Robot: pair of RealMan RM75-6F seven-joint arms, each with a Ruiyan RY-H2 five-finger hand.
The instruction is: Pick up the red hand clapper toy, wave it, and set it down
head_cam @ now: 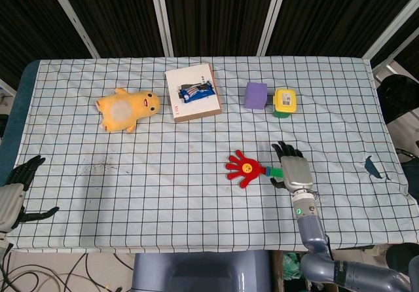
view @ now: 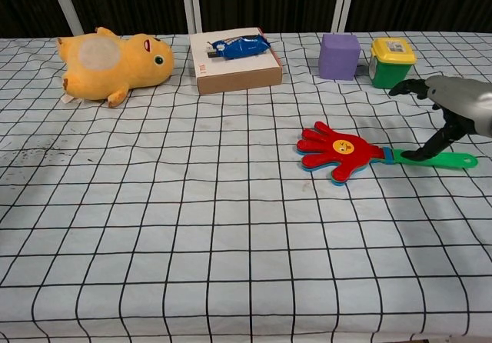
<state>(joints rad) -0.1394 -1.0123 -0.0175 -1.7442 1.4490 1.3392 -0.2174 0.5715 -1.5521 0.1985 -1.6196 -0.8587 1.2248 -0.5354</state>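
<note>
The red hand clapper toy [head_cam: 245, 168] [view: 336, 151] lies flat on the checked tablecloth, its green handle [view: 438, 160] pointing right. My right hand [head_cam: 294, 171] [view: 453, 104] hovers over the handle end with its fingers spread and holds nothing. One fingertip [view: 419, 155] reaches down right beside the handle; I cannot tell whether it touches. My left hand [head_cam: 16, 190] hovers over the table's near left corner, fingers apart and empty; only the head view shows it.
A yellow plush toy [view: 108, 62] lies at the back left. A white box with a blue packet on top [view: 234, 62] sits behind the middle. A purple cube [view: 339, 55] and a green container with a yellow lid [view: 390, 61] stand behind the right hand.
</note>
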